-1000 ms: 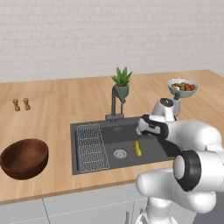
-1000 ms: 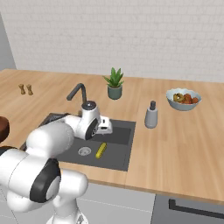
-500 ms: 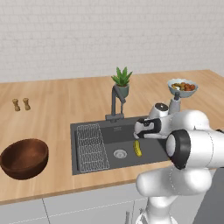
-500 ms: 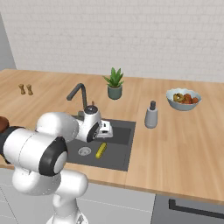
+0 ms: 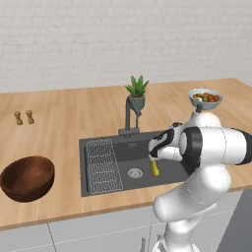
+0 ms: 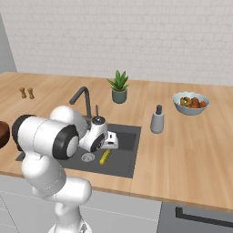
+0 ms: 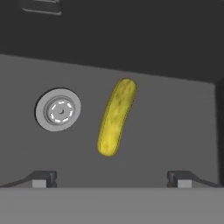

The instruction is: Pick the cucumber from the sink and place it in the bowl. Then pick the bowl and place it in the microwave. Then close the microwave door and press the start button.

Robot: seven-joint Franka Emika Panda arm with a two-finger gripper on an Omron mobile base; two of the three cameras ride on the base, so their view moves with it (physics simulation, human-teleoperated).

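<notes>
The small yellow-green cucumber (image 7: 117, 116) lies on the floor of the dark grey sink (image 7: 170, 127), just right of the round steel drain (image 7: 58, 110). My gripper (image 7: 111, 179) hangs open directly above it, fingertips wide apart and touching nothing. From the base, the gripper (image 5: 154, 154) sits low over the sink (image 5: 123, 150), just above the cucumber (image 5: 155, 169). The right base view gives the same: gripper (image 6: 109, 146) over cucumber (image 6: 105, 157). The brown wooden bowl (image 5: 27, 177) stands empty on the counter left of the sink. The microwave and its door are out of view.
A wire rack (image 5: 103, 165) fills the sink's left part. The dark faucet (image 5: 129, 118) and a potted plant (image 5: 138, 93) stand behind the basin. A soap dispenser (image 6: 157, 120) and a pale fruit bowl (image 6: 190, 103) sit to the right, two shakers (image 5: 23, 117) far left.
The hand has come down into the sink and stands closer over the cucumber, while the elbow swung round. The jaws stayed open. The cucumber and bowl have not moved.
</notes>
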